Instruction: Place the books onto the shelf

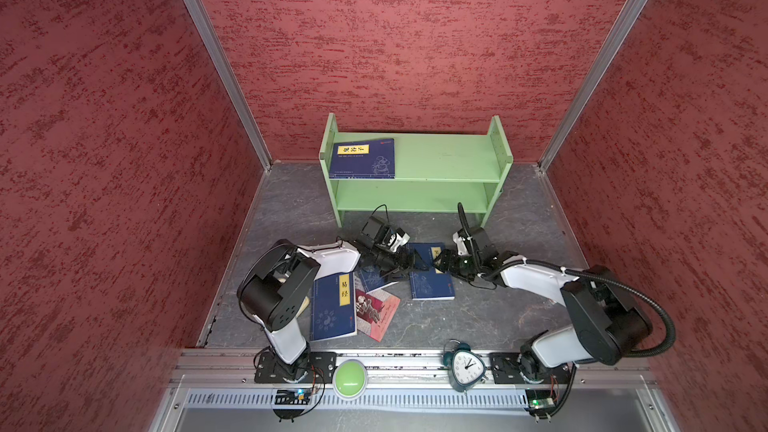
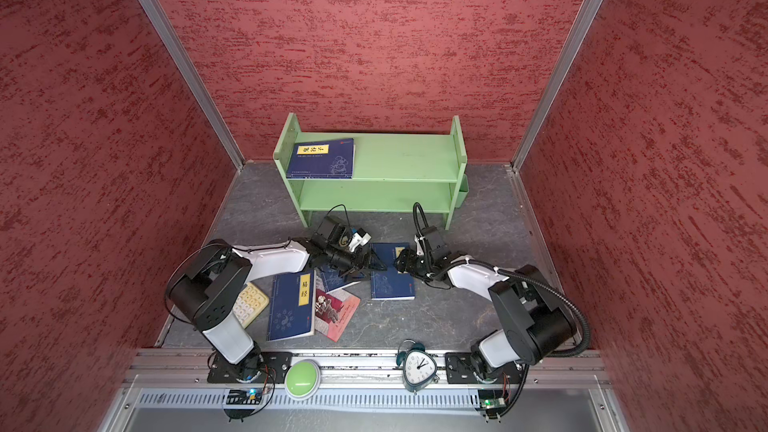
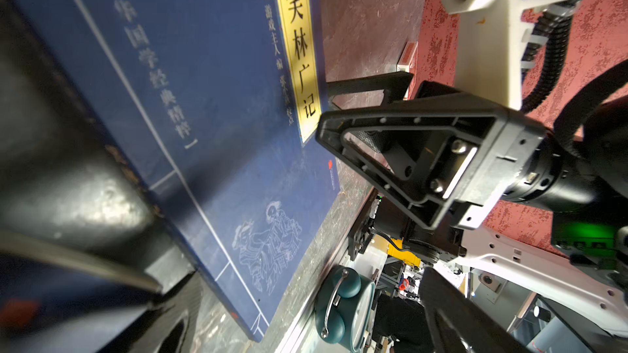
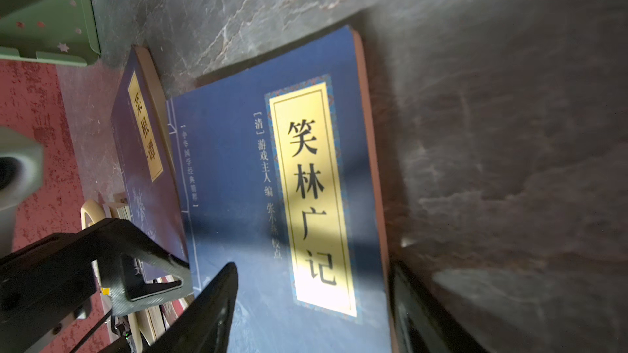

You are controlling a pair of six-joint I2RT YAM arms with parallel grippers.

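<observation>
1. The thin navy-blue paperback with the yellow title label [image 1: 430, 284] lies flat on the grey stone-look floor [image 1: 498, 313], just in front of the light green two-tier wooden shelf [image 1: 449, 155], right between the two arms
2. Its long axis runs front to back, toward the shelf, so each long edge faces one gripper
3. The left gripper [image 1: 409, 268] is spread to its widest and holds nothing, fingertips over the book's left long edge
4. The right gripper [image 1: 440, 263] has its jaws parted and empty; in the right wrist view one finger [image 4: 210, 300] sits over the cover and the other is off the page edge, straddling that right edge near the label
5. My call: the right is better lined up, but a flat thin book needs that edge raised first
6. A matching navy-blue paperback [image 1: 362, 158] already lies on the shelf's top tier, left end
</observation>
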